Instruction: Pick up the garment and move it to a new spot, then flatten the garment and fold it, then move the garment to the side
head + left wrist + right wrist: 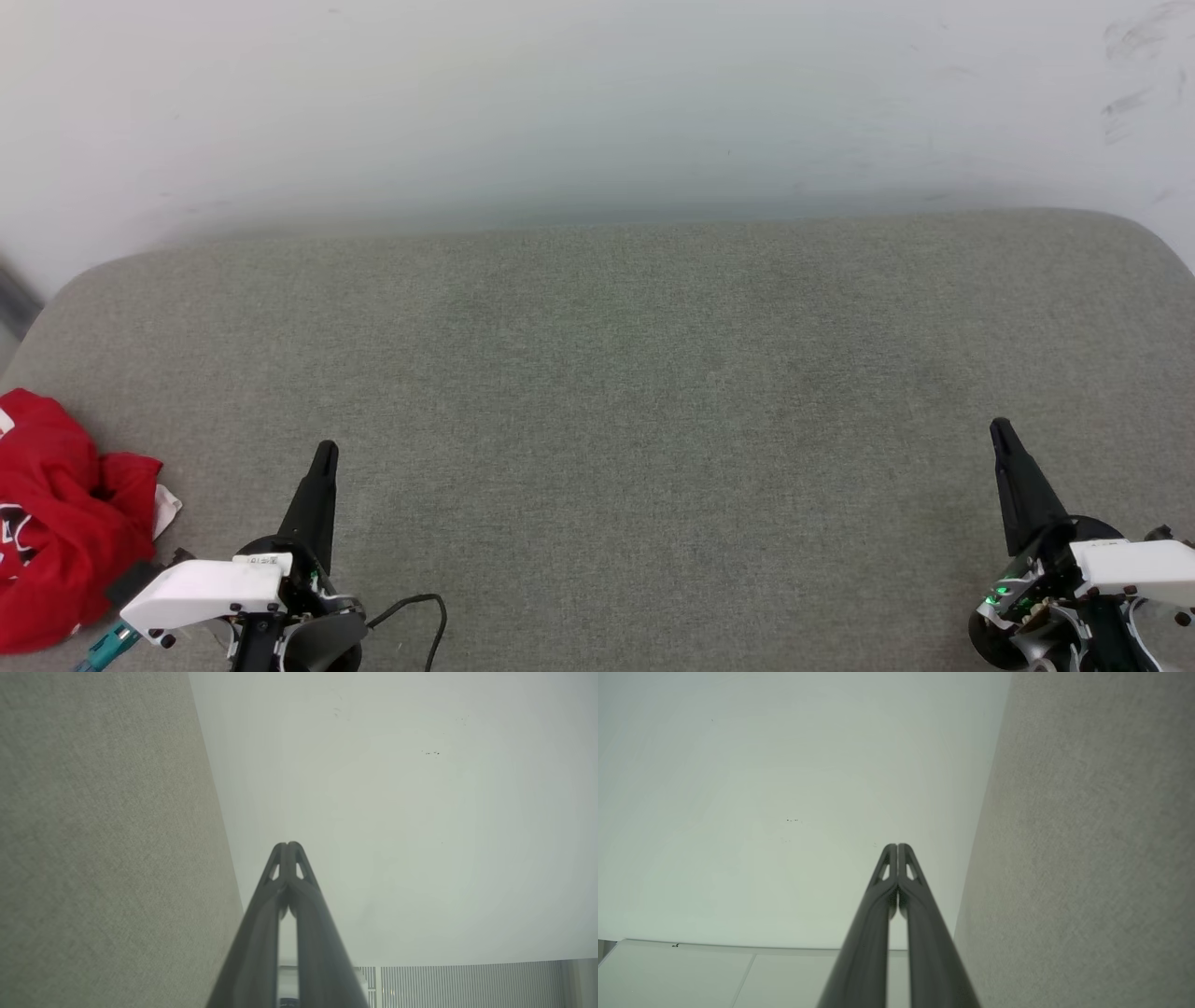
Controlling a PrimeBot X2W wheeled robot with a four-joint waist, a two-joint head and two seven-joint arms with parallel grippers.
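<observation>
Crumpled garment [56,523] waiting to be picked up
It is bunched at the left edge of the grey cushion [597,373], beside the left gripper [325,453]; that and the right gripper [1000,429] are pressed together, empty; the left should be spread before a thick fold is pinched

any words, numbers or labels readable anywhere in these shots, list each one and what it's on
No text can be read.
Print on the garment: a scrap of black, white-outlined lettering at its crumpled left edge, too folded and cut off to read.
Sticker on the white housing behind the left gripper: too small to read.
Wall and grey cushion: scuffs only, no text.
</observation>
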